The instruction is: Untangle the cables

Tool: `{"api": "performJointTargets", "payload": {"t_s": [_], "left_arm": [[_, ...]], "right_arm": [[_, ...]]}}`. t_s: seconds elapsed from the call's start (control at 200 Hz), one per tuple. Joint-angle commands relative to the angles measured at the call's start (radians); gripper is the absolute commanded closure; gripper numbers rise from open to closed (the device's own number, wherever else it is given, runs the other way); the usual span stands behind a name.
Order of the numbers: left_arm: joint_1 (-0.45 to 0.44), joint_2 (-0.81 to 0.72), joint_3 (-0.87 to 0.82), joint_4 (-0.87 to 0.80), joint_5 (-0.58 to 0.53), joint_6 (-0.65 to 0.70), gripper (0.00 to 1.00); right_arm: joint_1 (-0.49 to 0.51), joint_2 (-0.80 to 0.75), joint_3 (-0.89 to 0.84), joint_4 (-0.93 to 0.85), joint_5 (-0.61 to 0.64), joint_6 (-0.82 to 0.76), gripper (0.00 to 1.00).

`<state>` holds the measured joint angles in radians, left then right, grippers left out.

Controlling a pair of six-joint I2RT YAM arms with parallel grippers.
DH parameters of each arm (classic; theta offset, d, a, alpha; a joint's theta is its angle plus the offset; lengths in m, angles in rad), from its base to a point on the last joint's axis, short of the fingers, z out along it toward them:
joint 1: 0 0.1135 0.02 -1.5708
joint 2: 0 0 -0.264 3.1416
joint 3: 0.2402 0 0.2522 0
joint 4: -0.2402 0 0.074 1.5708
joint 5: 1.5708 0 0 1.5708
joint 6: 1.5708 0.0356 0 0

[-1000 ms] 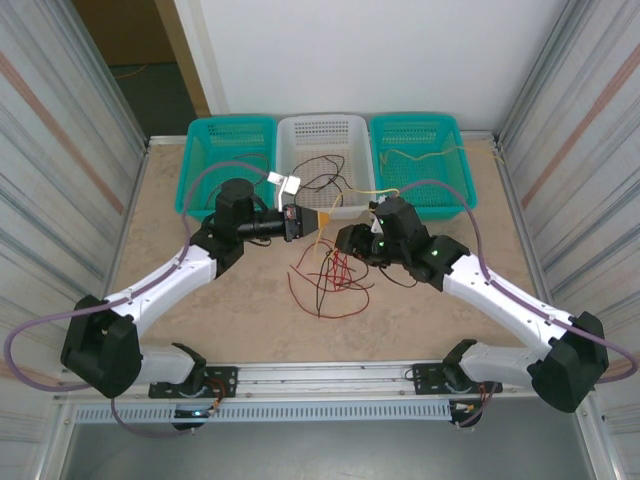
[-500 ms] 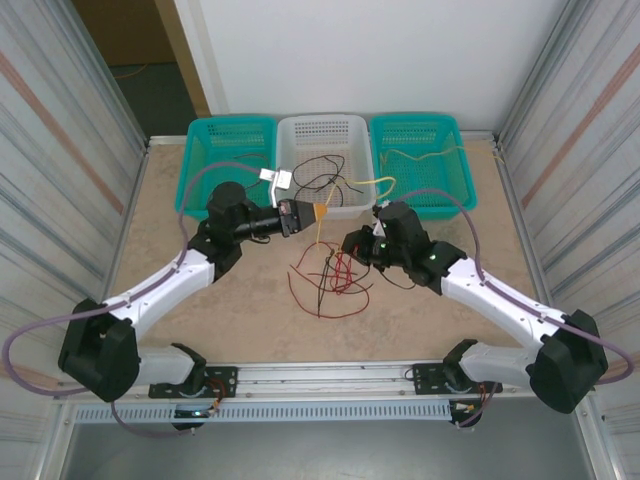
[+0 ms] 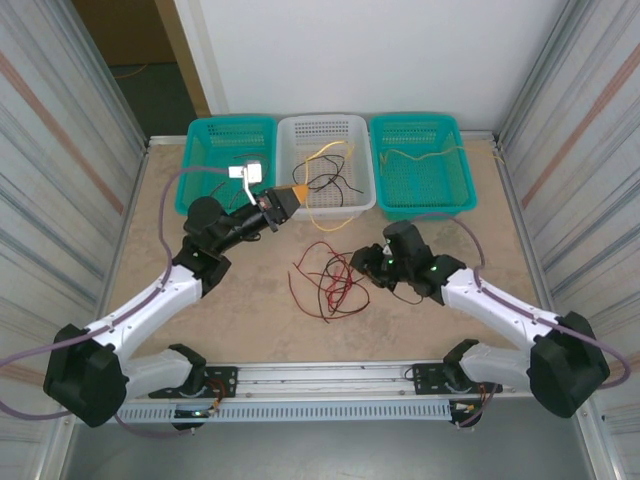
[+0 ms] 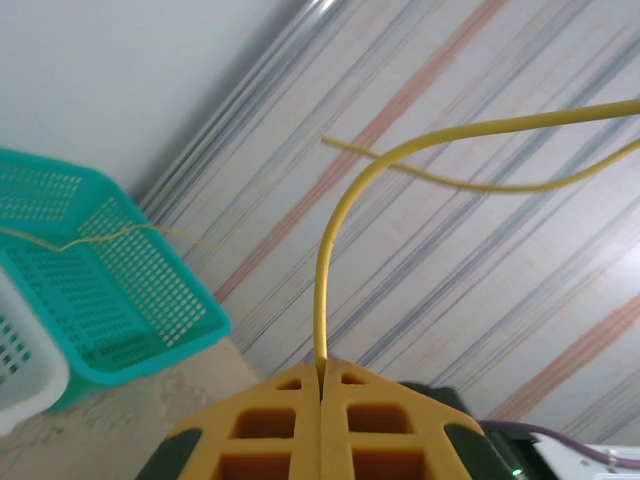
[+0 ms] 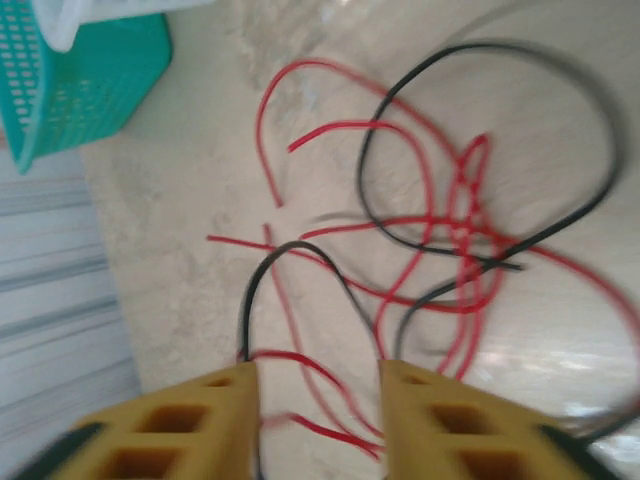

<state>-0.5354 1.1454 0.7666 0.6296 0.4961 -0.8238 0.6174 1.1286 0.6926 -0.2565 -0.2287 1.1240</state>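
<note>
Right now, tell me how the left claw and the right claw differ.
The left claw is shut on the yellow cable; the right claw is open, gripping nothing. The left claw tilts upward near the white basket; the right claw hangs low over the red and black cables. Both have yellow fingers.

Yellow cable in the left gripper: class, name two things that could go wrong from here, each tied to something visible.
1. The left gripper pinches the yellow cable just at its fingertips. The free length arcs over the white basket, so it could slip and land among the black cables there.
2. The right gripper hangs open over the red and black tangle. Closing may catch several strands together.
</note>
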Motion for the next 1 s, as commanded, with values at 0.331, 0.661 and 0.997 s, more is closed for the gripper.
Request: {"api": "performJointTargets", "payload": {"t_s": [0.331,0.661,0.997], "left_arm": [[0.005,0.025,0.172,-0.545,-0.011,0.099,1.0],[-0.01,0.05,0.184,-0.547,-0.03,0.085,1.0],[-0.043,0.068,0.191,-0.531,-0.031,0.111,1.0]], "right_arm": [[-0.101,-0.145,0.576,-0.356,0.038,-0.527,0.23],[0.039,-0.021,0.659,-0.107,-0.012,-0.397,0.37],[0.012,0.111,0.774,-0.171,0.176,-0.314,0.5]]}}
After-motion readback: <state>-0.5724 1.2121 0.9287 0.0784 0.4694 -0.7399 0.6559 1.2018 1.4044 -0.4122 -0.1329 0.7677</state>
